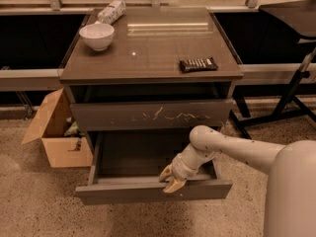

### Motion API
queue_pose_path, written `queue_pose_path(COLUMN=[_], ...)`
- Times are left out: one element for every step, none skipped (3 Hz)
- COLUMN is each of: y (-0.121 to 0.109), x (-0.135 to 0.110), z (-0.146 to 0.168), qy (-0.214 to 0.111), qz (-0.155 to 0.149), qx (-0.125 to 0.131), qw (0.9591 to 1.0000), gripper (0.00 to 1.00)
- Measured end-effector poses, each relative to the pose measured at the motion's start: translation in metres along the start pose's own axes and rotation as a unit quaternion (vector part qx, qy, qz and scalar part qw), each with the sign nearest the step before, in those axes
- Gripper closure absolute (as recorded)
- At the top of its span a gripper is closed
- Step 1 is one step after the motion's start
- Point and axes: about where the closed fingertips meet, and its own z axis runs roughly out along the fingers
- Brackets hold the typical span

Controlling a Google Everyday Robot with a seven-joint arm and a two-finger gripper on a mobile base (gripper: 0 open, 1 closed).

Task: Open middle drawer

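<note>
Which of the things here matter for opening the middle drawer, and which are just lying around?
For the job:
middle drawer, pulled out
gripper, at its front edge

Lying about:
white bowl
dark wrapped bar
pale packet
cardboard box, on the floor
scratched drawer front

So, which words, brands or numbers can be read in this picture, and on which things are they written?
None is readable.
Snack bar: pale print on the dark wrapper, too blurred to read.
White container lying on its side: markings too blurred to read.
Cardboard box: no text visible.
Gripper, at the front edge of the open drawer: no text visible.
</note>
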Motion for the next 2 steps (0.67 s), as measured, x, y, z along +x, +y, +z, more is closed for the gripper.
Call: queue_pose_path(y=[0.0000,0.0000], x=[0.0000,0.0000], z=[0.0000,0.0001], qy=[0.000,0.000], qz=[0.000,0.000], qx=[0.000,0.000], qw=[1.0000,1.0000], gripper=[0.75,0.51])
